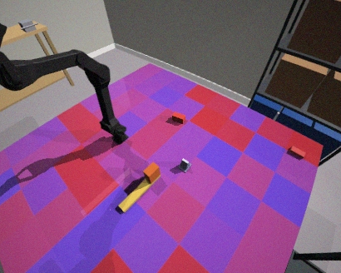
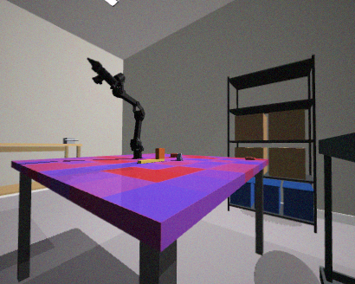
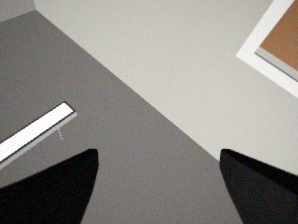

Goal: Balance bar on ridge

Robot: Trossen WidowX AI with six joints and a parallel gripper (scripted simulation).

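The yellow bar (image 1: 135,197) (image 2: 146,161) lies low along the table, with an orange block (image 1: 151,172) (image 2: 160,153) upright at its far end. A small grey piece (image 1: 185,165) (image 2: 179,157), which looks like the ridge, stands apart to the right of the bar; nothing rests on it. My gripper (image 3: 159,157) is open with nothing between its fingers. It is raised high above the table, far from the bar, and points up toward the wall and ceiling. It is out of frame in the top view. How the bar's underside meets the table is too small to tell.
A red block (image 1: 179,117) lies behind the grey piece, and another red block (image 1: 297,151) (image 2: 249,158) lies near the right table edge. My arm's base (image 1: 118,134) (image 2: 137,153) stands behind and left of the bar. A shelf rack (image 2: 313,130) stands beyond the table.
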